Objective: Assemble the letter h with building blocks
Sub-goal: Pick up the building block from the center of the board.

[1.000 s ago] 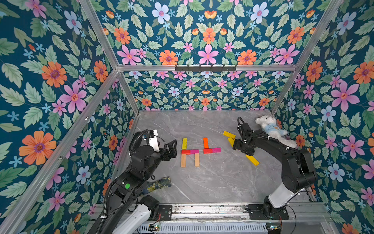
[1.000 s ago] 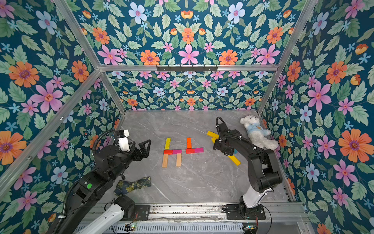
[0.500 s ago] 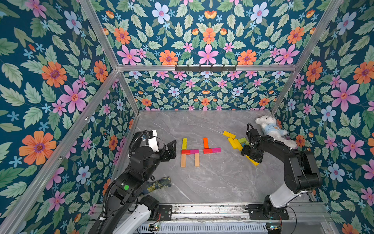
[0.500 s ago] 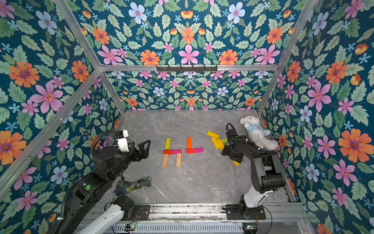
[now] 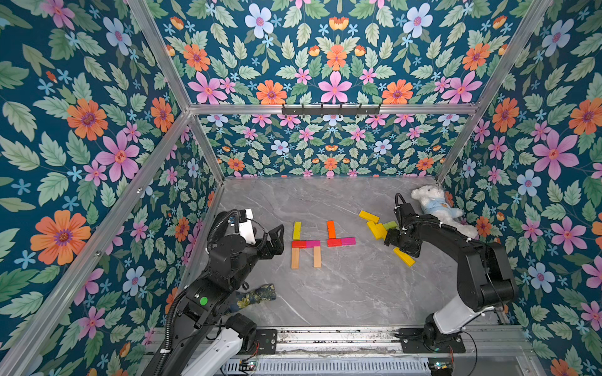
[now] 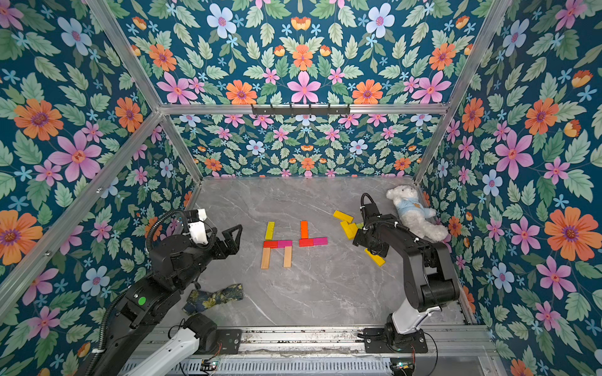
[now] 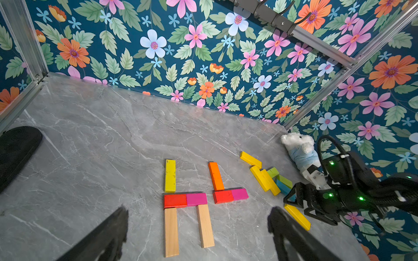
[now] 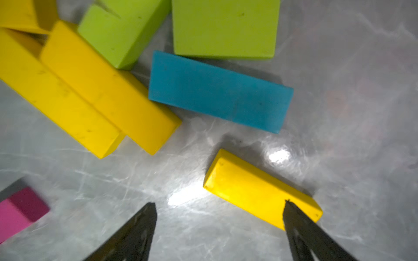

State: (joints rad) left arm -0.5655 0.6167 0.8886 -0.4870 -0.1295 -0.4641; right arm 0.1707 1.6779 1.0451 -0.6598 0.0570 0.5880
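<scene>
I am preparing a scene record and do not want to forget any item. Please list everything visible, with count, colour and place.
finished h: five blocks, lime yellow, red, pink, two plain wood; table centre
unfinished letter: three blocks, orange, red, pink; right of the h
loose blocks: seven, four yellow, two green, one blue; further right
plush bear: one, white with pale blue shirt; far right corner
cloth: one, dark floral; near edge, left side
hook rail: one, dark; back wall
left arm: one, black; left of the h, jaws open
right arm: one, black; jaws open over a lone yellow block
</scene>
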